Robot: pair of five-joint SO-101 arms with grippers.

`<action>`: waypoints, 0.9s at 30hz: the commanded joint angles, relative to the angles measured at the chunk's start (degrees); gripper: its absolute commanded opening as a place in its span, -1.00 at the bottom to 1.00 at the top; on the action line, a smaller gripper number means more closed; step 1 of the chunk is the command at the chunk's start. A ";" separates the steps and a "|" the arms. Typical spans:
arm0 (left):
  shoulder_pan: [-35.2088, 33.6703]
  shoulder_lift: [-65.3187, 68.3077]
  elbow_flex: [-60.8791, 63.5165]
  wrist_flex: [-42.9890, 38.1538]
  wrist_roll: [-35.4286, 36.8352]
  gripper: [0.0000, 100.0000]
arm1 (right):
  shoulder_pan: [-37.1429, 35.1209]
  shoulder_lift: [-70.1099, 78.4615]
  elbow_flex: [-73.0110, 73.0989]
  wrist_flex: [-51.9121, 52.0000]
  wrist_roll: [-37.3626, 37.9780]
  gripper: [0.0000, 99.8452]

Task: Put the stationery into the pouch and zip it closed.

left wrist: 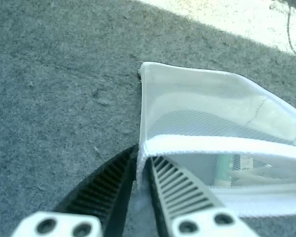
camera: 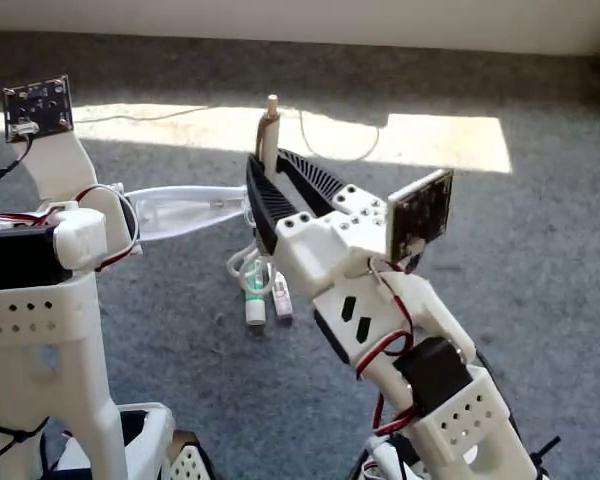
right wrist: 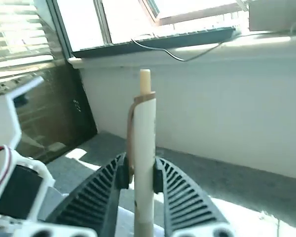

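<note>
In the centre left of the high view, the left gripper (left wrist: 140,165) is clamped on the rim of the translucent white mesh pouch (camera: 185,212). Just right of it, the right gripper (camera: 265,170) pinches an upright cream pen (camera: 270,125). Below them, a white-and-green tube (camera: 255,295) lies on the grey carpet (camera: 540,250).

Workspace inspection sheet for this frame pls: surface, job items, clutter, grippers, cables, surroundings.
Surface: grey carpet, sunlit patch at the back.
Job's things: white mesh pouch held up by one edge; pen held upright; two small sticks lying on the carpet between the arms.
Clutter: nothing seen.
Grippers: left gripper shut on the pouch edge; right gripper shut on the pen.
Cables: thin cable on the carpet across the sunlit patch; red and white wires on the right arm.
Surroundings: white wall, window above it.
</note>
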 commanded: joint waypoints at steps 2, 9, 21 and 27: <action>-0.66 0.66 0.48 -0.88 0.18 -0.98 | -4.97 -1.98 0.04 -8.22 -0.44 -0.99; -0.66 0.66 0.48 -0.79 0.18 -0.98 | -7.87 -1.63 0.13 -15.96 -0.44 -0.99; -0.66 0.66 0.48 -0.70 0.18 -0.98 | -7.87 8.31 0.22 -31.60 -0.44 -0.99; -0.66 0.66 0.48 -0.70 0.18 -0.98 | -9.01 13.85 4.70 -39.25 -0.26 -0.99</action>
